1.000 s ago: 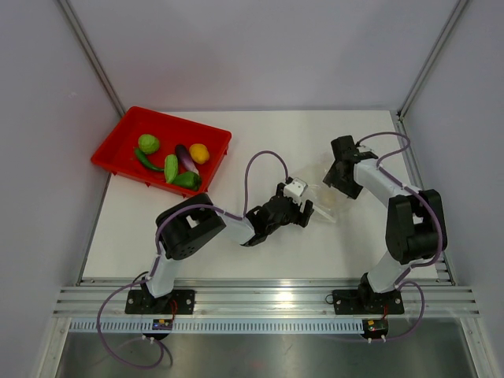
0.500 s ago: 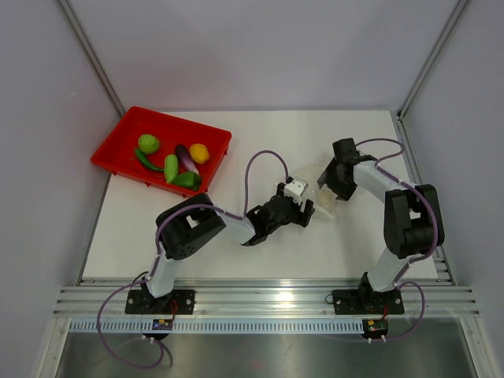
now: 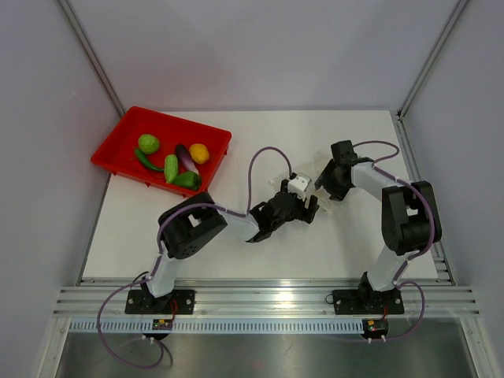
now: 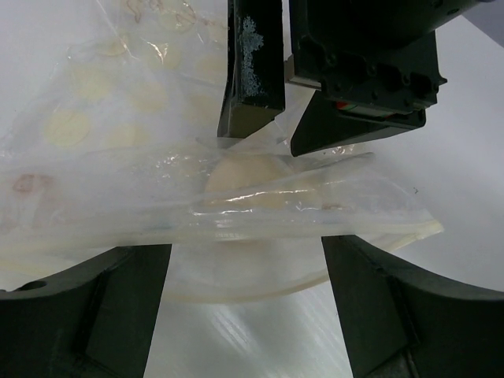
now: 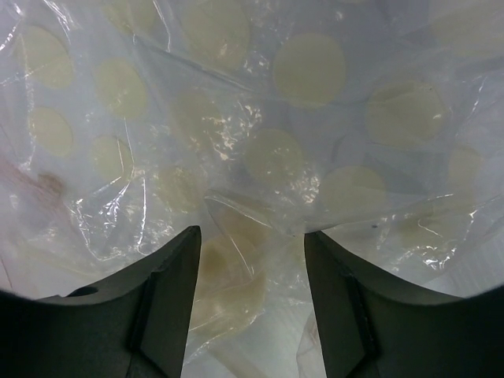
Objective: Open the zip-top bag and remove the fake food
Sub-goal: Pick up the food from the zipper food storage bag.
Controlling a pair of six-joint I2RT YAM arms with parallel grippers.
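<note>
Though crinkly, zip-top bag (image 4: 118, 126) between left claw (image 4: 246, 272) and right claw (image 5: 250, 252).

The white tabletop (image 3: 260, 134) carries two items. A red tray (image 3: 122, 150) sits flat at the far left corner, set at an angle to the tabletop edges. A clear, crinkled zip-top bag (image 4: 118, 197) is at centre right, well apart from the tray; part of it rests on the surface.
</note>
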